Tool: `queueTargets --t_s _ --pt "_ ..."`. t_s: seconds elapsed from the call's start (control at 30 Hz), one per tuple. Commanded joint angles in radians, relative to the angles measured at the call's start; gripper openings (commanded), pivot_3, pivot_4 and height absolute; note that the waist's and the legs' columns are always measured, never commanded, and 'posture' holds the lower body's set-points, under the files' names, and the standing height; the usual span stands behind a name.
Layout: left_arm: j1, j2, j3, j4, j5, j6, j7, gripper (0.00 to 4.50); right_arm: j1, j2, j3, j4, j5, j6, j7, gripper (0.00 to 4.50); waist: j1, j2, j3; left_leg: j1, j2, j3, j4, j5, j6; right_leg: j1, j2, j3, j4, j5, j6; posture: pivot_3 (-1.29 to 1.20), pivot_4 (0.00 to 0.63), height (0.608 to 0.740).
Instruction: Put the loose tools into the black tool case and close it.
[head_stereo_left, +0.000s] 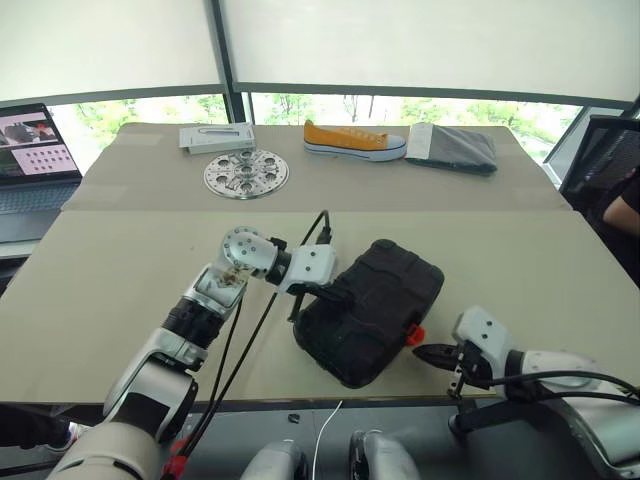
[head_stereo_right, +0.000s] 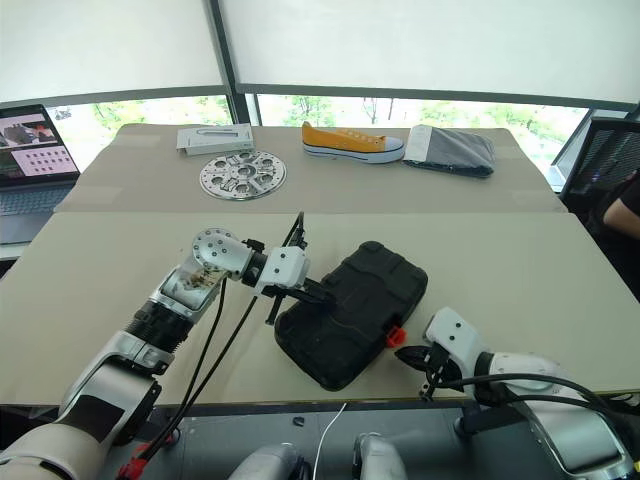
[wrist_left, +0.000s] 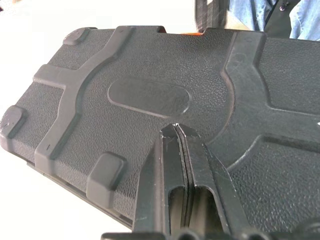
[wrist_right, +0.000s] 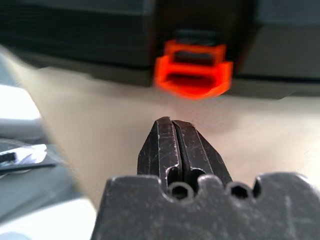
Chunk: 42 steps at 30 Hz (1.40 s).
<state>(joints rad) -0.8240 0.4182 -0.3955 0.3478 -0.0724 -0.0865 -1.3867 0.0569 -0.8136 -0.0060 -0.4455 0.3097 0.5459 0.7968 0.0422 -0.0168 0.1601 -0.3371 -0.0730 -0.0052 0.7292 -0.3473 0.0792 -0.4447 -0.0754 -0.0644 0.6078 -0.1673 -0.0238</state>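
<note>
The black tool case (head_stereo_left: 370, 308) lies closed on the table near the front edge, its lid down and its orange latch (head_stereo_left: 414, 334) sticking out on the right side. My left gripper (head_stereo_left: 330, 296) is shut, its tips resting on the lid (wrist_left: 150, 95) at the case's left part. My right gripper (head_stereo_left: 420, 353) is shut and empty, low over the table just right of the latch (wrist_right: 192, 75), pointing at it with a small gap between. The loose tools are out of view.
At the back of the table lie a round perforated metal disc (head_stereo_left: 246, 173), a grey flat box (head_stereo_left: 217, 137), a yellow sneaker (head_stereo_left: 354, 140) and a grey folded cloth (head_stereo_left: 452, 147). A laptop (head_stereo_left: 35, 160) stands far left. A person's arm (head_stereo_left: 620, 215) shows at the right edge.
</note>
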Motion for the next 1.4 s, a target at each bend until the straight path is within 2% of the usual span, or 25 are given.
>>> queueTargets --t_s 0.03,0.4,0.8,1.23,1.4 --pt "0.014 -0.002 -0.039 0.009 0.039 -0.005 -0.015 0.05 -0.054 0.027 -0.025 -0.020 0.008 -0.017 -0.024 0.00 0.000 0.000 0.000 0.000 0.000 0.000 0.000 0.000 0.000 0.000 0.000 0.000 0.000 0.000 0.000 0.00 0.150 0.740" --pt "0.014 -0.011 -0.046 0.034 0.050 -0.032 -0.009 0.05 -0.106 0.060 -0.089 -0.170 0.140 0.135 -0.031 0.00 -0.013 0.000 0.000 -0.004 0.000 0.001 -0.001 0.000 0.000 -0.007 0.000 0.001 0.002 0.000 -0.001 0.00 0.150 0.740" --pt "0.027 -0.023 -0.045 0.048 0.067 -0.052 0.000 0.05 -0.104 0.042 -0.072 -0.147 0.127 0.137 -0.021 0.00 -0.027 0.001 0.000 -0.006 0.000 0.003 -0.001 0.000 0.000 -0.009 0.000 0.002 0.003 0.000 -0.001 0.00 0.150 0.740" --pt "0.041 -0.007 -0.041 0.033 0.071 -0.041 -0.004 0.05 -0.213 0.087 -0.009 -0.135 0.119 0.152 -0.035 0.00 -0.034 0.002 -0.002 -0.004 0.000 0.003 -0.001 0.001 -0.001 -0.009 0.001 0.003 0.004 0.001 -0.002 0.00 0.150 0.740" --pt "0.039 0.009 -0.026 0.033 0.072 -0.030 0.001 0.05 -0.198 0.063 0.002 -0.127 0.089 0.128 -0.019 0.00 -0.028 0.004 -0.003 -0.004 0.000 0.003 -0.001 0.001 -0.001 -0.009 0.001 0.003 0.003 0.001 -0.002 0.00 0.150 0.740"
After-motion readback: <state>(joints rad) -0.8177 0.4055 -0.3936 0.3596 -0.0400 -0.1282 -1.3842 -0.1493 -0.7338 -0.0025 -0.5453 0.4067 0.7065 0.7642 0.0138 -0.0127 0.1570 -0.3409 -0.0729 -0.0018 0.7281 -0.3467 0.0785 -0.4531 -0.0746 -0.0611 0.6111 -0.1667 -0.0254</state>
